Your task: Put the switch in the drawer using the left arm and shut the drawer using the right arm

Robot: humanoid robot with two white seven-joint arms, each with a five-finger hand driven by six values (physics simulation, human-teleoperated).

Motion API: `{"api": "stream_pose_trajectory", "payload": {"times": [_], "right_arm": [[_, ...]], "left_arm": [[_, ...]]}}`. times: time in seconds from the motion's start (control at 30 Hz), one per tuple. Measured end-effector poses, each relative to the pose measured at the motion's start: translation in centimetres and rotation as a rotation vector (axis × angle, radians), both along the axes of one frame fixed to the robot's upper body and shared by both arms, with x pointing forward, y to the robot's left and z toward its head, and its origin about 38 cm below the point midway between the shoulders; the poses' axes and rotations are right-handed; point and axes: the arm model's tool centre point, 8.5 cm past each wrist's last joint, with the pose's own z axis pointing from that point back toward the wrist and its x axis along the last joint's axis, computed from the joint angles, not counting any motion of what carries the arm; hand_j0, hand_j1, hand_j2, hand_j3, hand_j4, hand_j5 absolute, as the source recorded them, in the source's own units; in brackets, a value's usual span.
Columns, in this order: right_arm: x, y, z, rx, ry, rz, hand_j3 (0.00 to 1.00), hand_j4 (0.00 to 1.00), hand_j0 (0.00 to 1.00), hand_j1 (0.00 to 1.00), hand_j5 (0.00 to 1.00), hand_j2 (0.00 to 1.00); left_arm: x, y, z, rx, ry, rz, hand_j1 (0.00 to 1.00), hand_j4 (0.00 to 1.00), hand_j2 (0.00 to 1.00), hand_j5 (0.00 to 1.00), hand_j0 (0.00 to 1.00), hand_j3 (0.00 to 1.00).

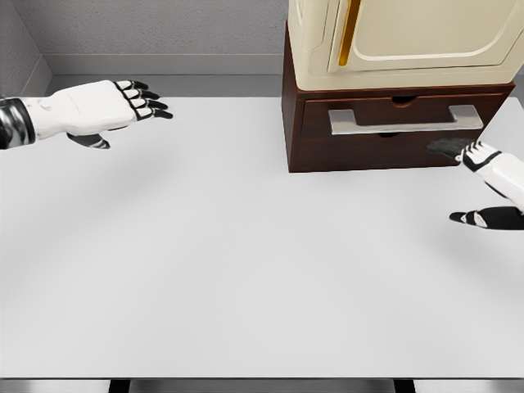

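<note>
White table (246, 270) fills most of the view; its front edge shows along the bottom, grey wall behind.

Left hand (98, 110) at upper left, above the table's far left part, palm down, fingers (147, 98) stretched out and slightly apart, pointing right. Thumb hangs below the palm. Nothing in it. Forearm cut off by the left edge.

Right hand (491, 184) at the right edge, partly out of frame. Dark fingertips reach left, just below and to the right of the drawer (393, 119); thumb shows lower down, well apart from the fingers. Holds nothing. Whether the fingertips touch the cabinet front cannot be told.

Brown cabinet (368, 151) at the table's far right. Drawer front lies flush with the cabinet face, closed, with a pale bar handle (405, 120) across it. A second panel sits below the drawer.

Cream appliance (409, 41) sits on the cabinet, top cut off, gold strip (350, 33) on its door.

Switch: not to be seen anywhere on the table or in either hand.
</note>
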Motion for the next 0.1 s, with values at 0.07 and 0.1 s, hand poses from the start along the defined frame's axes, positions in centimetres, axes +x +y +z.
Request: {"api": "stream_pose_trajectory", "payload": {"times": [0.07, 0.1], "right_arm": [[-0.1, 0.2, 0.2, 0.001, -0.008, 0.005, 1.00, 1.00, 1.00, 1.00, 1.00, 1.00], [-0.1, 0.2, 0.3, 0.001, -0.011, 0.006, 1.00, 1.00, 1.00, 1.00, 1.00, 1.00]], "left_arm": [[0.1, 1.0, -0.1, 0.004, 0.006, 0.026, 1.00, 1.00, 1.00, 1.00, 1.00, 1.00], [0.2, 1.4, -0.2, 0.006, 0.009, 0.039, 1.00, 1.00, 1.00, 1.00, 1.00, 1.00]]}}
